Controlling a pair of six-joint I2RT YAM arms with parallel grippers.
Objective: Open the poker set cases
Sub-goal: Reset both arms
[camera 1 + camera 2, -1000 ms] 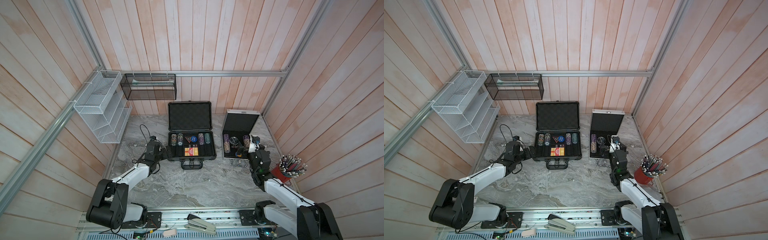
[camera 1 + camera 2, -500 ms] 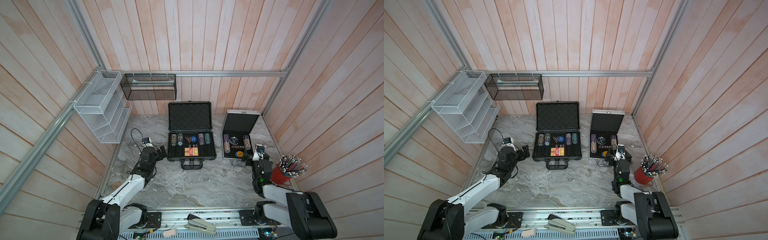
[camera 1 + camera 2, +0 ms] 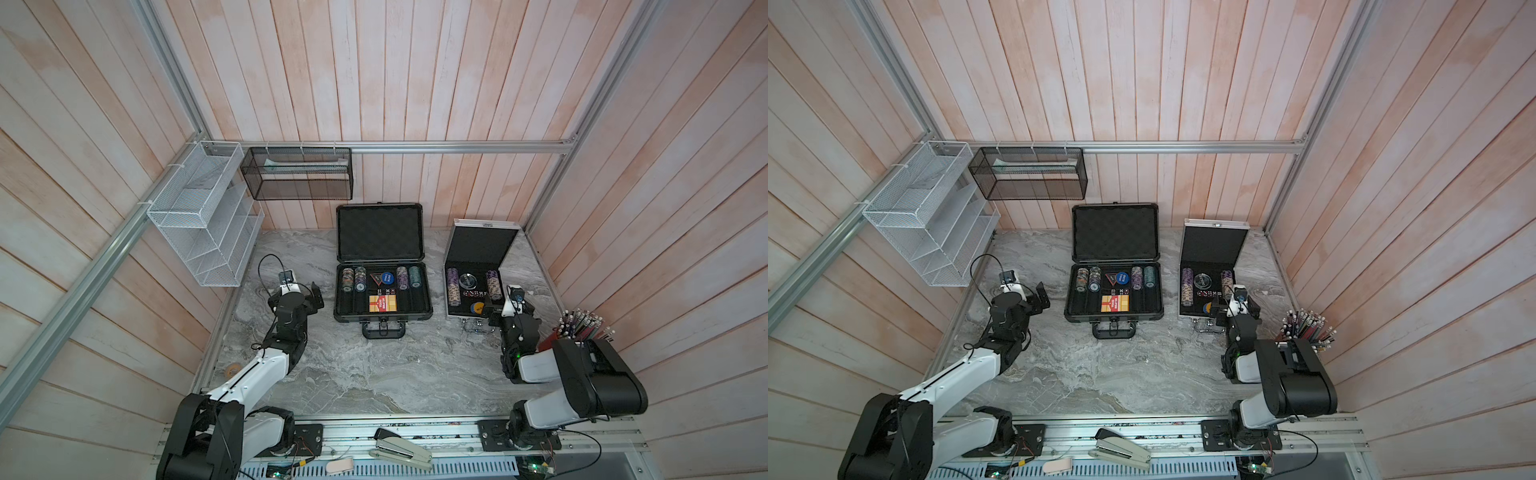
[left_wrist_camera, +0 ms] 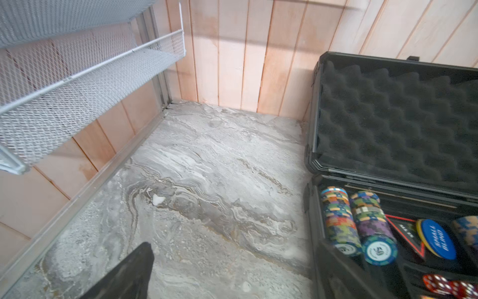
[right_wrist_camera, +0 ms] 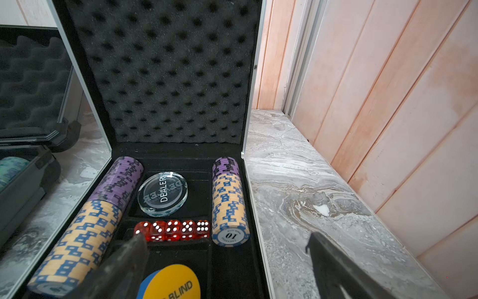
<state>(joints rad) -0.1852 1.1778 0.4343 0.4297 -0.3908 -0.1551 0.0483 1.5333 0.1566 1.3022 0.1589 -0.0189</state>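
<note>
In both top views the dark grey case (image 3: 379, 235) stands open at the middle of the frame on the table (image 3: 374, 374). The silver case (image 3: 480, 245) stands open to its right. The left end effector (image 3: 305, 293) is released, left of the grey case. The right end effector (image 3: 510, 309) is released at the silver case's lower right corner and grasps nothing.

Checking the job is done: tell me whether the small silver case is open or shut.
Open. The silver case has its lid raised, foam lining exposed; chip stacks, red dice and a dealer button show inside.

Soft even daylight, slight wrist-view blur
</note>
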